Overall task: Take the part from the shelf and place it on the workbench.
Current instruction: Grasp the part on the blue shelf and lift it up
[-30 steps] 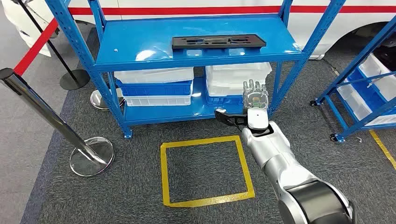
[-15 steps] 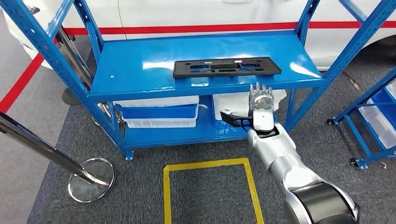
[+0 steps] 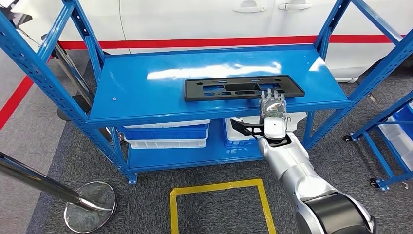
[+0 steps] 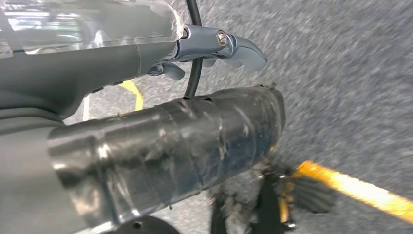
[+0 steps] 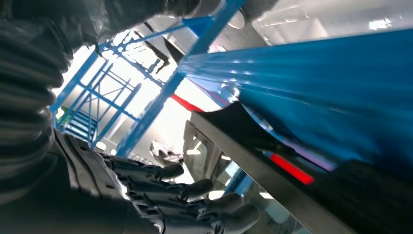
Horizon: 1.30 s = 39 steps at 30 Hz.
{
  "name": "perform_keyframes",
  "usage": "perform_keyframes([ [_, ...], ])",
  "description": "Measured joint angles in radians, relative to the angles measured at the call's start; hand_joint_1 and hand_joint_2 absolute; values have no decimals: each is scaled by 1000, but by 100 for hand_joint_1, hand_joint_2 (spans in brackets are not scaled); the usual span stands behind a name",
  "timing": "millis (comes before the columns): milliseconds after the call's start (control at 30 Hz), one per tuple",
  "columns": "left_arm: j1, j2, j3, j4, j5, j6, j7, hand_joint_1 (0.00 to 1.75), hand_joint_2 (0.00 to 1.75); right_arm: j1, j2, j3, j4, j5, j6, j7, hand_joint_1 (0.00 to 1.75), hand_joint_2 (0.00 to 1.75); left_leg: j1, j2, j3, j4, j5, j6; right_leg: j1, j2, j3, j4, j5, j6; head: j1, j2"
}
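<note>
Right hand raised at the front edge of the blue shelf, fingers spread, holding nothing. Black part lies flat on the top shelf, just beyond my fingertips. No readable writing on it. Left hand: can't tell.

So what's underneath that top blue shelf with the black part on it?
Under the top shelf sit white and blue bins on a lower shelf. The right hand and the shelf edge hide part of the right-side bins.
</note>
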Motion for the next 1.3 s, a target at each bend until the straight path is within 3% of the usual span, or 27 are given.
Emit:
perform_keyframes([
  [33, -1, 0, 0, 0, -2, -1, -1, 0, 0, 3, -3, 0, 1, 0, 1, 1, 0, 175, 0, 0, 4, 1, -6, 0, -5, -1, -38, 47, -3, 4, 0, 0],
  [67, -2, 0, 0, 0, -3, -2, -2, 0, 0, 6, -6, 0, 2, 0, 1, 2, 0, 175, 1, -1, 9, 2, -12, -2, -9, -1, -59, 58, 15, 6, 0, 0],
  [100, -2, 0, 0, 0, -4, -2, -1, 0, 0, 7, -9, 0, 2, 0, 1, 3, 0, 175, 2, -2, 15, 5, -18, -5, -12, -3, -59, 27, 51, 8, 0, 0],
  [167, -1, 0, 0, 0, -8, -2, 3, 0, 0, 5, -13, 0, 2, 0, 1, 5, 0, 175, 3, -1, 24, 13, -30, -14, -13, -8, -20, -103, 140, 7, 0, 0],
  [233, -1, -1, 0, 0, -11, -2, 7, 0, 0, 2, -18, 0, 2, 0, 5, 8, 0, 175, 1, -1, 25, 22, -41, -23, -10, -11, 12, -196, 182, 3, 0, 0],
  [367, 0, 0, 0, 0, -17, -2, 18, 0, 0, -2, -28, 0, 2, 0, 19, 12, 0, 175, -1, 0, 26, 24, -47, -12, -6, -7, 22, -216, 186, -1, 0, 0],
  [567, -1, 0, 0, 0, -25, -5, 24, 0, 0, -8, -48, -3, 2, 0, 25, 17, 0, 175, 0, 2, 32, 15, -43, -24, -4, -5, 23, -216, 185, -10, 0, 0],
  [800, -1, 0, 1, 0, -31, -7, 36, 0, 0, -33, -70, -7, 5, 0, 41, 29, 0, 175, 1, 2, 32, 12, -42, -34, -3, -5, 22, -215, 183, -12, 0, 0],
  [1300, -1, 0, 15, 0, -26, -8, 33, 0, 0, -62, -80, -22, 5, 0, 54, 25, 0, 175, 0, 2, 32, 15, -43, -35, -4, -5, 24, -215, 183, -12, 0, 0],
])
